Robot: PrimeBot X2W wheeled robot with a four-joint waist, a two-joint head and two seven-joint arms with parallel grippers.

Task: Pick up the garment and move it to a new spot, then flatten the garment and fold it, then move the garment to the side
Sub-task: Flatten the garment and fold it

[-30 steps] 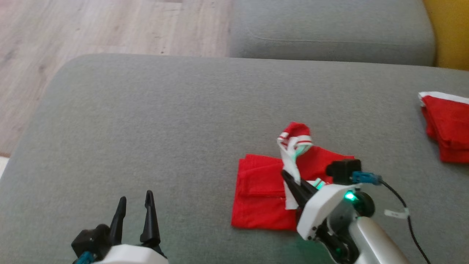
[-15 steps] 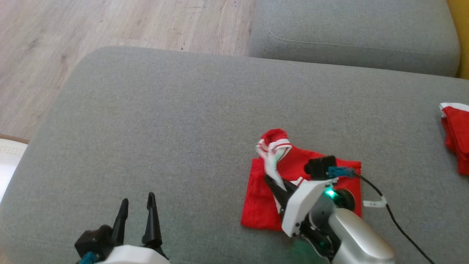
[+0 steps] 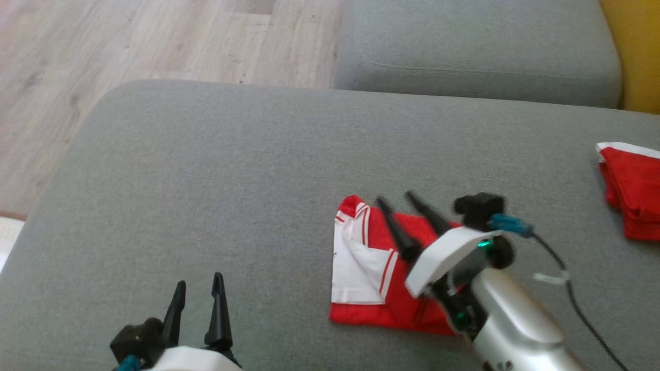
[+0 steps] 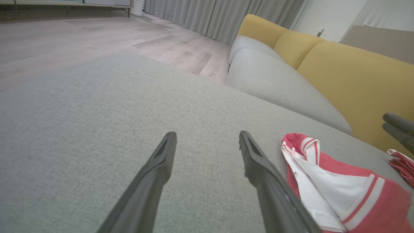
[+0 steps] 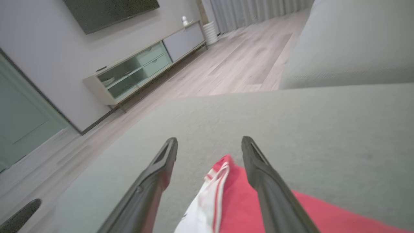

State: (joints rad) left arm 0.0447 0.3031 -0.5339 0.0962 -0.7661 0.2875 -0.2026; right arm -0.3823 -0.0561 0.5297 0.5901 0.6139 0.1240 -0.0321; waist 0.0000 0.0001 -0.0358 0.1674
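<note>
The red garment lies folded on the grey sofa cushion, right of centre, with a white, red-striped flap spread flat over its left half. My right gripper hovers over its far edge, open, with nothing between the fingers. In the right wrist view the right gripper frames the garment's corner below it. My left gripper stands open and empty at the lower left, well apart from the cloth. The left wrist view shows the left gripper with the garment to its right.
Another folded red garment lies at the cushion's right edge. A second grey cushion sits behind, with yellow sofa backs beyond. Wooden floor lies past the cushion's left and far edges. A low TV cabinet stands against the wall.
My right gripper has opened and let go of the white striped part, which has dropped flat onto the red cloth. The gripper has drawn up and away. The head camera has shifted.
</note>
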